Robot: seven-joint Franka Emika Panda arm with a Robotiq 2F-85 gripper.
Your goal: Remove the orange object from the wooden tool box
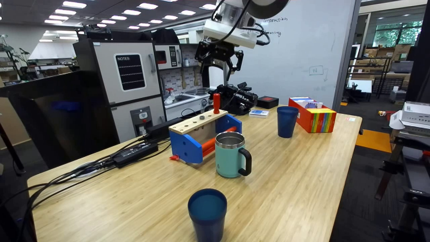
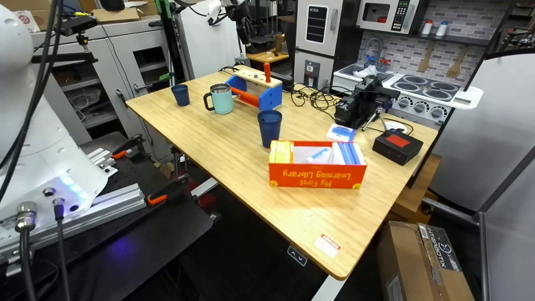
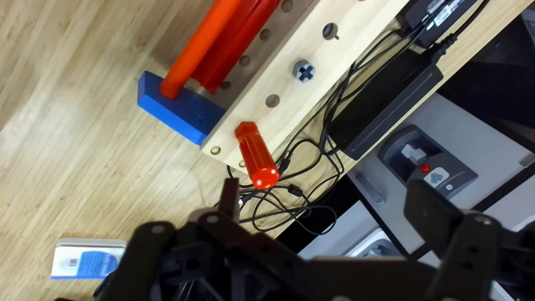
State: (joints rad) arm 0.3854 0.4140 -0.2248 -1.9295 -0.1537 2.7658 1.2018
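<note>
Gripper (image 3: 328, 202) hangs over the light-wood table (image 1: 295, 181) w/ its fingers spread wide. Wooden tool box (image 1: 204, 133), blue-sided, sits at approx. 6 o'clock from gripper in an exterior view. Clock hrs from tool box there: red multicol. box (image 1: 306, 121) btwn 2 & 3, well apart; green mug (image 1: 229, 161) at 4, just beside, can't tell if touching; dark-blue cup (image 1: 208, 222) at 6; another dark-blue cup (image 1: 287, 124) btwn 2 & 3, near red box. Orange-red peg (image 1: 216, 103) stands upright on tool box top, at its 2 o'clock end; in wrist view it's approx. 10 o'clock from the gap btwn fingers, apart from both. Gray bolt (image 3: 304, 71) sits in same top, 1 o'clock from peg.
</note>
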